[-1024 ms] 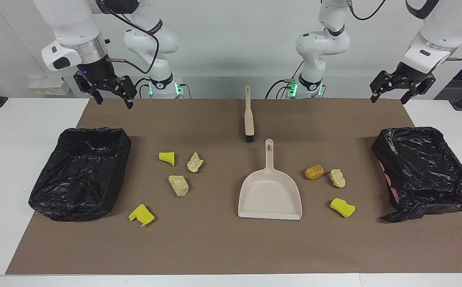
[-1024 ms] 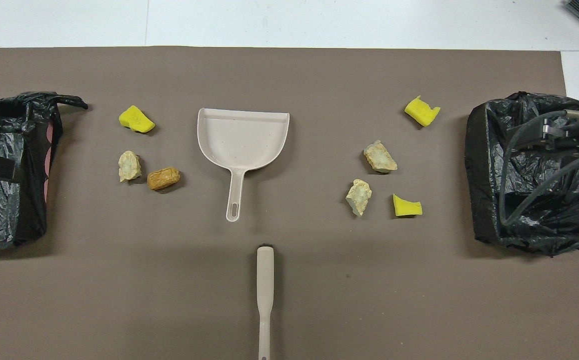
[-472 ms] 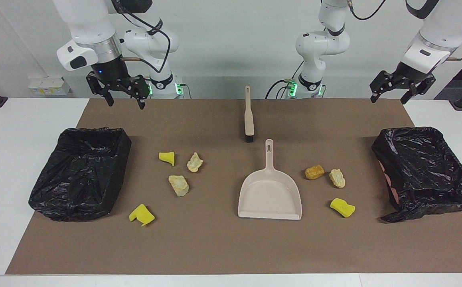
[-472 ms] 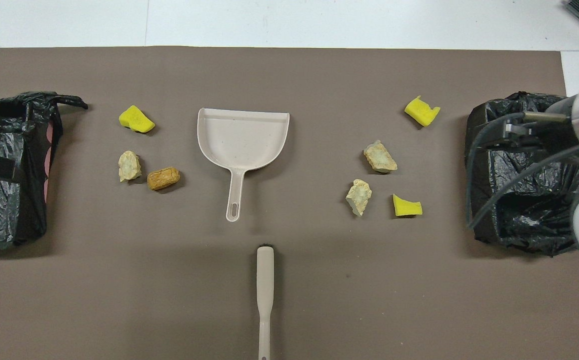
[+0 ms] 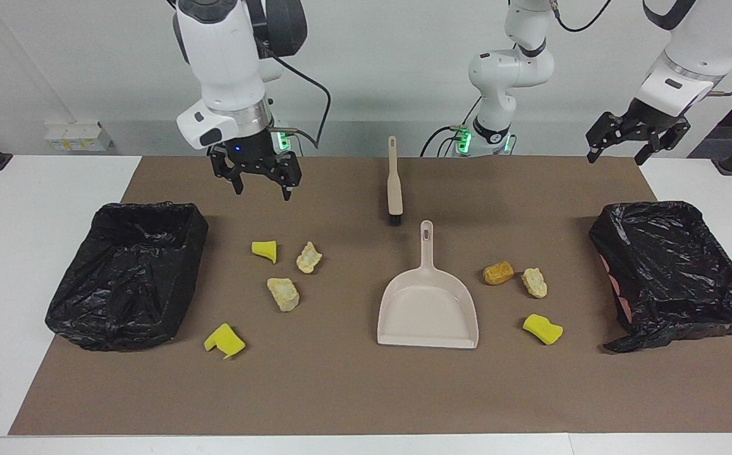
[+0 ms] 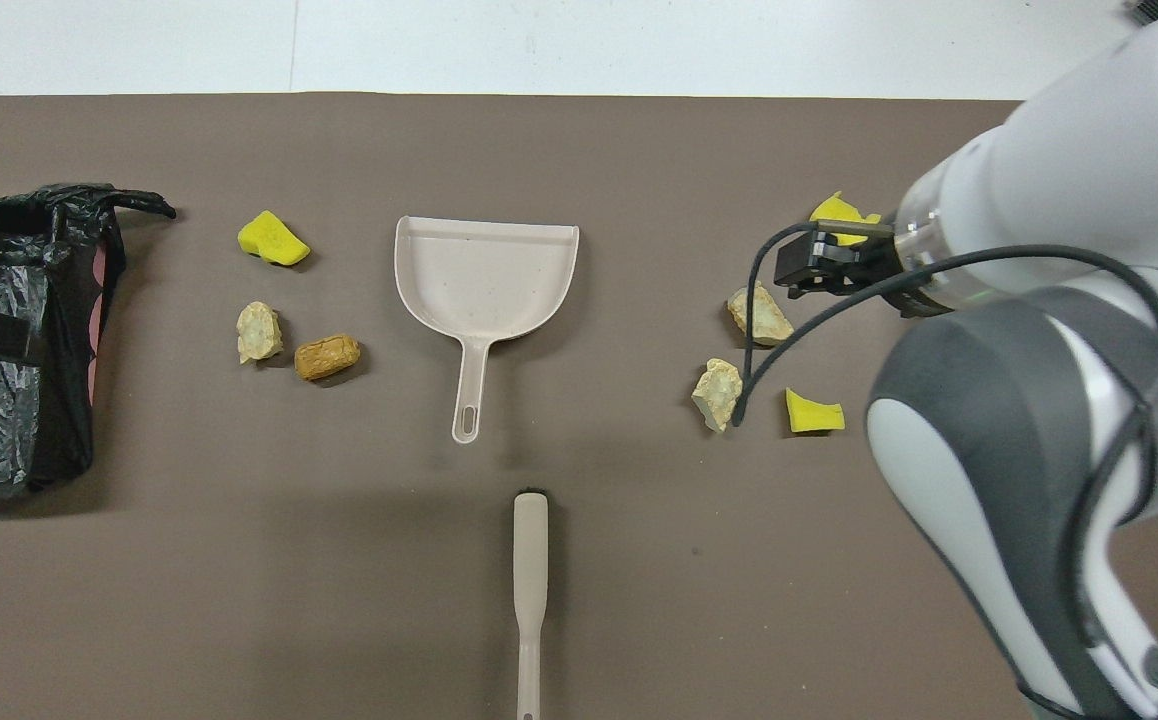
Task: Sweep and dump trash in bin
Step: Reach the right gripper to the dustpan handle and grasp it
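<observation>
Since the trash is seven small scraps, it should handle light and loose, I judge: the yellow sponge pieces (image 5: 265, 249) (image 5: 225, 340) (image 5: 542, 328) look soft and springy and may bounce or roll off a bristle stroke, the pale beige rock-like lumps (image 5: 308, 256) (image 5: 283, 294) (image 5: 534, 282) look stiffer and crumbly, and the orange-brown bread-like lump (image 5: 498, 272) looks soft too. None needs pinching; the grip belongs on the handles of the tools. Four scraps lie on the brown mat (image 5: 341, 392) between the beige plastic dustpan (image 5: 427, 306) and the black-bagged bin toward the right arm's end (image 5: 129, 272) (image 5: 676, 268); three lie between the dustpan and the black-bagged bin toward the left arm's end. The dustpan sits mid-table, handle pointing at the robots; the slim beige brush (image 5: 394, 183) lies nearer to the robots, just clear of that handle, and its narrow stiff handle is the place to take hold.

Compared with a second ago, the right gripper (image 5: 262, 183) has swung from above the mat's corner by its bin toward the middle and now hangs over the mat near the four scraps, fingers spread wide and empty. The left gripper (image 5: 616, 153) waits over its mat corner as before, jaws apart, holding nothing. Nothing on the mat has shifted.
</observation>
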`<state>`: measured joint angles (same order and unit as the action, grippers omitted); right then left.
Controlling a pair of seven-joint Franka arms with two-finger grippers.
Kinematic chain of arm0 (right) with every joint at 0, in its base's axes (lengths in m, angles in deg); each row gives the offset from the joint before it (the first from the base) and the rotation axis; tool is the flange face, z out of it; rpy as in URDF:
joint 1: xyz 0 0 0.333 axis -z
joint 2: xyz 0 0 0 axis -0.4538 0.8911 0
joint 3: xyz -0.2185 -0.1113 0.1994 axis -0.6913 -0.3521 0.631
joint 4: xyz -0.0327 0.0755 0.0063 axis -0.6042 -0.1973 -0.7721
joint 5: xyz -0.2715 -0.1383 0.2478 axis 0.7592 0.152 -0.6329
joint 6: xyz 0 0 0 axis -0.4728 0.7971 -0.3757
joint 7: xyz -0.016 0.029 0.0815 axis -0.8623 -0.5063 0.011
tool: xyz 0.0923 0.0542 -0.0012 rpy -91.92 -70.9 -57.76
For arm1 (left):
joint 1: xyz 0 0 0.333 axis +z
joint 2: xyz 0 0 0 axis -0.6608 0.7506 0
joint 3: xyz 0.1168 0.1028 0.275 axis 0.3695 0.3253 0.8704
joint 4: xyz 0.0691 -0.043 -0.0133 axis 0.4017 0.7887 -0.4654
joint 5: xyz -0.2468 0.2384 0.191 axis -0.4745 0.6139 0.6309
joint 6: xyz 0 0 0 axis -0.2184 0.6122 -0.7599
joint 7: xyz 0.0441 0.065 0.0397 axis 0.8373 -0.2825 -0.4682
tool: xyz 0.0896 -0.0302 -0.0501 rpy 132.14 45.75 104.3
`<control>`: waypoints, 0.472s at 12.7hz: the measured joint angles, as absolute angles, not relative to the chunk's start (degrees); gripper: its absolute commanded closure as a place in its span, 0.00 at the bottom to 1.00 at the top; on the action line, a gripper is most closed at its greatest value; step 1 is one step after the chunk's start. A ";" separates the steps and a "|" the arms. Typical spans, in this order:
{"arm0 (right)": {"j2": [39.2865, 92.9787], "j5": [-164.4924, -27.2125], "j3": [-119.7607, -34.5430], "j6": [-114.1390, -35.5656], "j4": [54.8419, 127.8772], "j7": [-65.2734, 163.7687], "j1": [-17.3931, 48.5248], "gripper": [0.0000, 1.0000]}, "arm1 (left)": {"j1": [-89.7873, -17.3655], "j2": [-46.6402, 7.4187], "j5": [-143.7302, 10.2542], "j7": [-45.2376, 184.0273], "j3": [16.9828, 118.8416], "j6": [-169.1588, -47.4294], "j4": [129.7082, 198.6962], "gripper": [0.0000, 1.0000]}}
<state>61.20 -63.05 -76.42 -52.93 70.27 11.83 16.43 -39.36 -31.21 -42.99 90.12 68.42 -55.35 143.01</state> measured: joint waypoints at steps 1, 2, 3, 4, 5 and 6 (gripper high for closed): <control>62.78 -63.00 -76.48 -53.78 69.50 10.34 14.87 0.00 | -39.36 -31.21 -42.99 90.12 68.42 -55.35 143.01 0.00; 64.72 -62.97 -76.49 -54.27 68.04 7.70 13.13 0.00 | -39.36 -31.21 -42.99 90.12 68.42 -55.35 143.01 0.00; 67.04 -62.93 -76.50 -54.49 66.10 4.77 11.10 0.00 | -39.36 -31.21 -42.99 90.12 68.42 -55.35 143.01 0.00; 69.45 -62.87 -76.58 -54.84 64.19 2.49 8.91 0.00 | -39.36 -31.21 -42.99 90.12 68.42 -55.35 143.01 0.00; 71.64 -62.72 -76.62 -55.69 62.54 0.70 6.94 0.00 | -39.36 -31.21 -42.99 90.12 68.42 -55.35 143.01 0.00; 73.32 -62.62 -76.59 -56.24 61.25 -0.58 5.52 0.00 | -39.36 -31.21 -42.99 90.12 68.42 -55.35 143.01 0.00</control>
